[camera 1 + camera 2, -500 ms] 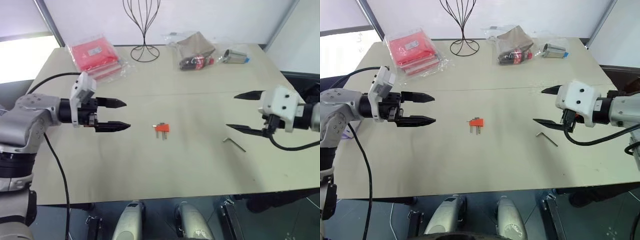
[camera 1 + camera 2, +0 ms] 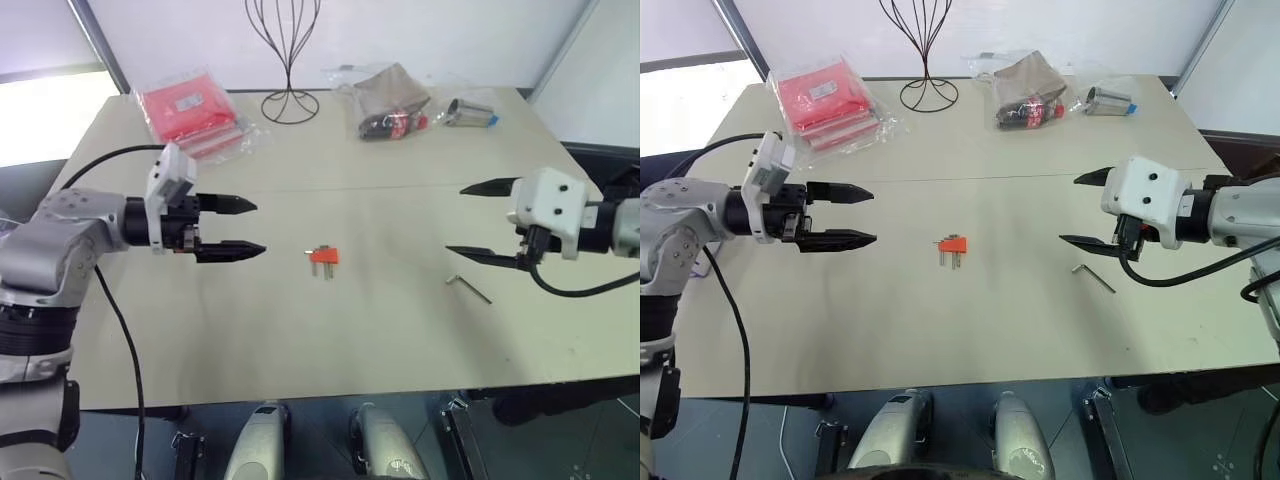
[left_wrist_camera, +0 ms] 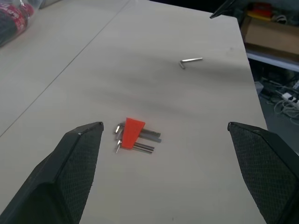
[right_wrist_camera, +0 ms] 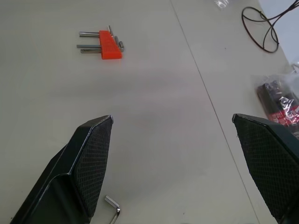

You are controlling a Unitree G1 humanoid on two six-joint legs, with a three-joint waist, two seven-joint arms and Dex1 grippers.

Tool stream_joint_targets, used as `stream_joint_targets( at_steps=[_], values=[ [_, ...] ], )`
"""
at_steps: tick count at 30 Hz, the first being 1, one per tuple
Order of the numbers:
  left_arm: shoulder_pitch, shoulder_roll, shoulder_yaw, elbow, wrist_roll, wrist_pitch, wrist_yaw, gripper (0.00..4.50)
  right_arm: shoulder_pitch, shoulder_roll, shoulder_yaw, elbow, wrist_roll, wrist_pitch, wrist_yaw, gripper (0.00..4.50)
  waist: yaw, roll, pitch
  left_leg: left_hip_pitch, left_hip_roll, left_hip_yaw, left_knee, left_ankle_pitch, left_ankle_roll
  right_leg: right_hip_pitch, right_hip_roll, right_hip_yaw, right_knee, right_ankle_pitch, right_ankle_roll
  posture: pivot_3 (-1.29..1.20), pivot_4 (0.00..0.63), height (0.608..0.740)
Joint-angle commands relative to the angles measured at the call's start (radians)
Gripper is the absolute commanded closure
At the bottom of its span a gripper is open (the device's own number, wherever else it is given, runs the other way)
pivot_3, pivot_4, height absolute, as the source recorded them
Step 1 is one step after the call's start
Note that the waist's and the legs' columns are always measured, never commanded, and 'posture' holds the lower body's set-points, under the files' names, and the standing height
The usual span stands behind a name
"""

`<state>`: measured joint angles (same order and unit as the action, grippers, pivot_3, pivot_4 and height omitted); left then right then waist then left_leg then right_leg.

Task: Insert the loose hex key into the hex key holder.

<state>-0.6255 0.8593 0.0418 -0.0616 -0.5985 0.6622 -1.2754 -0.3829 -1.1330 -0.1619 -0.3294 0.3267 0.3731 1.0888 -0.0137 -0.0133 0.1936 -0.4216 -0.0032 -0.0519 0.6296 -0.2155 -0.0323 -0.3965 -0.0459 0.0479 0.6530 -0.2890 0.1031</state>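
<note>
Left eye view: hex key holder [image 2: 323, 257] lies mid-surface, loose hex key [image 2: 468, 288] well apart toward the right edge. Left pincer [image 2: 244, 228] and right pincer [image 2: 466, 220] both hover with fingers spread, empty.

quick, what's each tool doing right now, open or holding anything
Left tool: open, holding nothing, above the table.
Right tool: open, holding nothing, above the loose hex key.
</note>
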Motion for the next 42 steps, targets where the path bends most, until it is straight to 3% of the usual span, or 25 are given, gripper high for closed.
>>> stream_joint_targets(
  at_steps=[1,12,18,25,38,42],
  values=[
    [-0.014,0.001,0.008,-0.019,-0.002,-0.01,0.002,0.04,-0.022,-0.007,-0.013,-0.009,0.0,-0.005,0.0,0.23,0.0,0.0,0.0,0.0,0.0,0.0,0.0,0.0,0.0,0.0,0.0,0.0,0.0,0.0,0.0,0.0,0.15,0.74],
    [0.006,0.004,0.012,-0.027,0.006,-0.017,0.012,0.04,-0.048,0.028,0.037,0.006,-0.016,-0.029,-0.012,0.23,0.0,0.0,0.0,0.0,0.0,0.0,0.0,0.0,0.0,0.0,0.0,0.0,0.001,0.0,0.0,0.0,0.15,0.74],
    [0.068,-0.036,0.023,-0.014,0.053,-0.072,0.097,0.04,-0.159,0.187,0.22,0.111,-0.088,-0.085,-0.019,0.23,-0.007,0.0,0.0,0.001,0.0,0.0,0.001,0.0,0.0,0.0,0.001,0.0,0.002,0.0,0.0,0.0,0.15,0.74],
    [0.155,-0.122,0.064,-0.017,0.107,-0.149,0.259,0.04,-0.316,0.395,0.48,0.474,-0.329,-0.354,-0.001,0.23,-0.002,0.0,0.0,0.0,0.0,0.0,0.002,0.0,0.0,-0.002,0.0,0.0,0.004,0.0,0.0,0.0,0.15,0.74],
    [0.341,-0.145,0.123,-0.245,0.073,-0.092,0.406,0.04,-0.579,0.673,0.512,1.134,-0.424,-0.641,-0.039,0.23,-0.007,0.0,0.0,-0.001,-0.001,0.0,0.002,0.001,-0.002,-0.005,0.0,0.001,0.01,0.0,0.0,0.0,0.15,0.74],
    [0.37,-0.139,0.133,-0.27,0.071,-0.091,0.417,0.04,-0.607,0.708,0.519,1.235,-0.442,-0.684,-0.019,0.23,-0.006,0.0,0.0,0.0,-0.001,0.0,0.002,0.002,-0.003,-0.005,0.0,0.001,0.011,0.0,0.0,0.0,0.15,0.74]
  ],
)
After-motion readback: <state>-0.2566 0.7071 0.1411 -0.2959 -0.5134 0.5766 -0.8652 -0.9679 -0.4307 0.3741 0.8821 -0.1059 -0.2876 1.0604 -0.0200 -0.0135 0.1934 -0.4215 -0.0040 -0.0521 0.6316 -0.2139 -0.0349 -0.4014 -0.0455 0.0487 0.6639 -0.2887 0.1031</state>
